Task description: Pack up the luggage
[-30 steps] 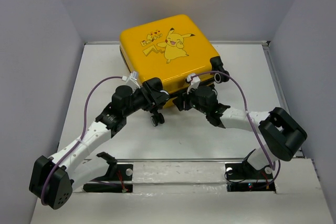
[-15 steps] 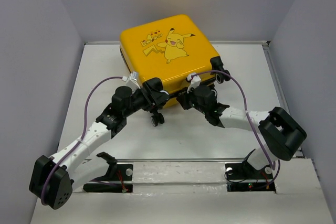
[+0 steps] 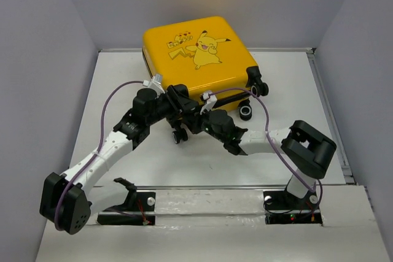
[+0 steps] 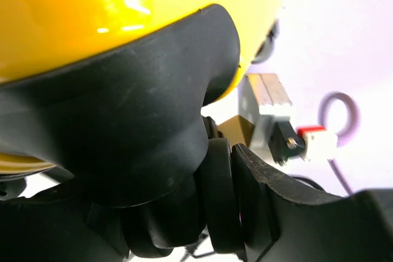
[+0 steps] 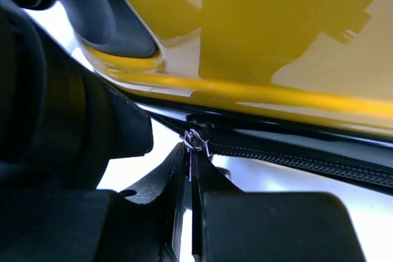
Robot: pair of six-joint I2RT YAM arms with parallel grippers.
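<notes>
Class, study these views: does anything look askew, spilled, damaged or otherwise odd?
The bright-yellow hard-shell suitcase lies askew, its sides turned at an angle to the white table's edges. Nothing looks spilled or damaged.

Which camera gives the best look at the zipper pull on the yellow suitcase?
The right wrist view: the zipper pull sits close up, pinched at the tips of the right gripper. The top external view hides it under that gripper; the left wrist view shows only the yellow shell and black wheel mount of the luggage.
</notes>
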